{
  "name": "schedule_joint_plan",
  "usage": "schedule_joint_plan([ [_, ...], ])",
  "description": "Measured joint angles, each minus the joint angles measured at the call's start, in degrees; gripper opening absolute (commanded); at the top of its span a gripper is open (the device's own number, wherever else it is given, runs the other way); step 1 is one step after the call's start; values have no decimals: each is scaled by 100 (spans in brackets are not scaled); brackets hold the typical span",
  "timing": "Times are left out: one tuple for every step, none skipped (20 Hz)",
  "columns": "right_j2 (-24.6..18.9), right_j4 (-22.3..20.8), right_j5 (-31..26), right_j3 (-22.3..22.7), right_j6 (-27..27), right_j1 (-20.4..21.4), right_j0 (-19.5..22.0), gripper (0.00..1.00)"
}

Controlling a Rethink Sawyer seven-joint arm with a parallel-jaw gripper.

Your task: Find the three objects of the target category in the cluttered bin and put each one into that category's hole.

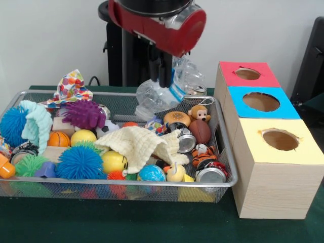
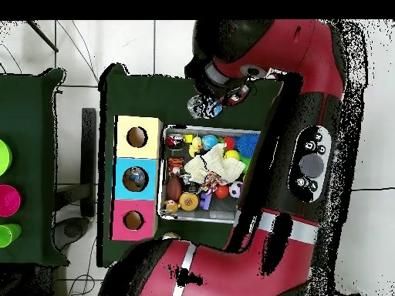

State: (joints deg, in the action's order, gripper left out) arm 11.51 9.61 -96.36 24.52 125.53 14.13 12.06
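Observation:
The bin [image 1: 116,92] is a wide silver wire-mesh basket packed with toys, balls, cloths and cans. My gripper [image 1: 163,81] hangs near the bin's front edge, shut on a crushed clear plastic bottle [image 1: 152,97] with a blue label, held above the clutter. To the bin's right stands a wooden box row with three holes: red top [image 1: 248,74], blue top [image 1: 260,102], yellow top [image 1: 280,139]. In the overhead view the arm hides much of the bin [image 2: 200,128]; the bottle [image 2: 204,106] shows beyond its edge.
In the bin lie a cream cloth [image 1: 139,144], a blue spiky ball [image 1: 80,162], a purple spiky ball [image 1: 83,114], a monkey toy [image 1: 199,112], a brown football [image 1: 201,130] and silver cans [image 1: 210,174]. A patterned cloth [image 1: 71,87] drapes over the back left rim.

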Motion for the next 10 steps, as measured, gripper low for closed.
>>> schedule_joint_plan([
  [4,19,-21,-43,0,-10,0,0],
  [8,36,-38,-83,0,-18,-2,0],
  [16,57,-50,-131,1,-29,-6,0],
  [23,78,-62,-178,2,-40,-11,0],
  [42,130,-72,-266,26,-61,-31,0],
  [52,167,-72,-318,53,-75,-47,0],
  [59,191,-78,-354,78,-85,-59,0],
  [65,214,-84,-390,102,-96,-71,0],
  [82,270,-104,-477,172,-125,-102,0],
  [90,293,-116,-519,203,-139,-117,0],
])
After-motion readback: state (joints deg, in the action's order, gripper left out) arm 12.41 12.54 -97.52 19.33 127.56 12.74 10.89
